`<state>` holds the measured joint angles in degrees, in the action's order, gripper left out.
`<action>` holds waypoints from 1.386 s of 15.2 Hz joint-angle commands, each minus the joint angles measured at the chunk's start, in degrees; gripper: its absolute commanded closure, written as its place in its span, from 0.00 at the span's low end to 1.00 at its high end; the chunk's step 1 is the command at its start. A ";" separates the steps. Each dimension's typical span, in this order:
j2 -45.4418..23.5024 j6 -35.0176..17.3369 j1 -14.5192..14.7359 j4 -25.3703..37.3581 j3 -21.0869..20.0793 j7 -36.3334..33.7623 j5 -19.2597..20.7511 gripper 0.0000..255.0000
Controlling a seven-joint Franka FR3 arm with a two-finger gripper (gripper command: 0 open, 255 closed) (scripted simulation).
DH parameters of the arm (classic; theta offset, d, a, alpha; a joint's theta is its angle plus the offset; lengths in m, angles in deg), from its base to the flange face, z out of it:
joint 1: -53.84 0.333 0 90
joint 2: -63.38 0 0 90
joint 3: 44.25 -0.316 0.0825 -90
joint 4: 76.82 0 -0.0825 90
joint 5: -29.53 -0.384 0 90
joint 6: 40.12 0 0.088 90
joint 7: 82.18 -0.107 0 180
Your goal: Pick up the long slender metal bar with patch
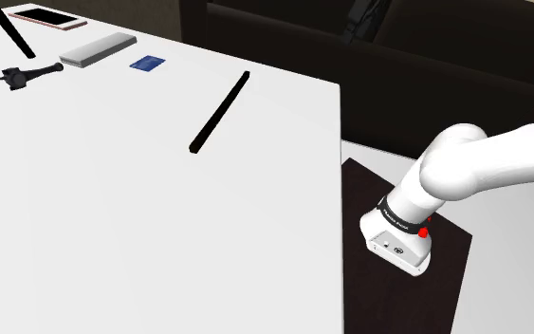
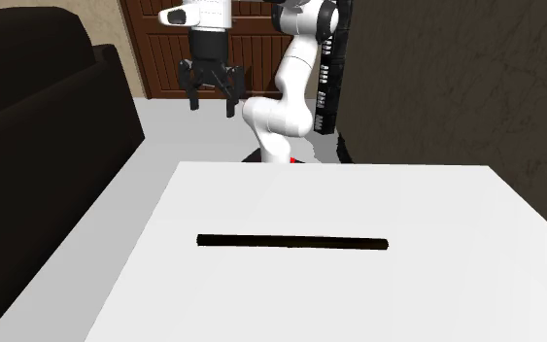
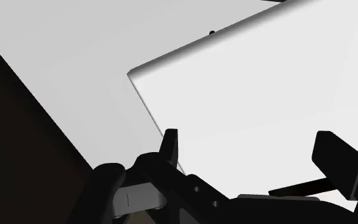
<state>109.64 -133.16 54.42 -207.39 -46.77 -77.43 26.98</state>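
A long, slender black bar (image 1: 219, 112) lies flat on the white table (image 1: 113, 218), near the table's edge on the stand's side. From the second exterior view the bar (image 2: 290, 242) runs crosswise over the middle of the table. My black gripper (image 2: 211, 100) hangs high in the air beyond the table's far edge, well away from the bar, fingers pointing down and apart. Both fingers (image 3: 170, 146) stand wide with nothing between them, above a corner of the table (image 3: 133, 71). A thin dark strip (image 3: 298, 186) beside one finger may be the bar.
At the table's far left lie a phone (image 1: 46, 17), a grey box (image 1: 99, 49), a blue card (image 1: 147, 64), a black tool (image 1: 27, 73) and another black bar (image 1: 9, 33). A dark sofa (image 2: 38, 87) stands beside the table.
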 commanded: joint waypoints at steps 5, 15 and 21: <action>-2.40 0.20 -1.93 0.02 -6.69 -14.44 -4.83 0.00; -16.50 -2.93 -7.48 7.21 -22.12 -50.04 -14.75 0.00; -29.41 -7.14 -11.15 14.97 -30.12 -71.34 -16.29 0.00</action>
<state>82.21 -139.23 43.82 -193.19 -75.73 -144.94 10.89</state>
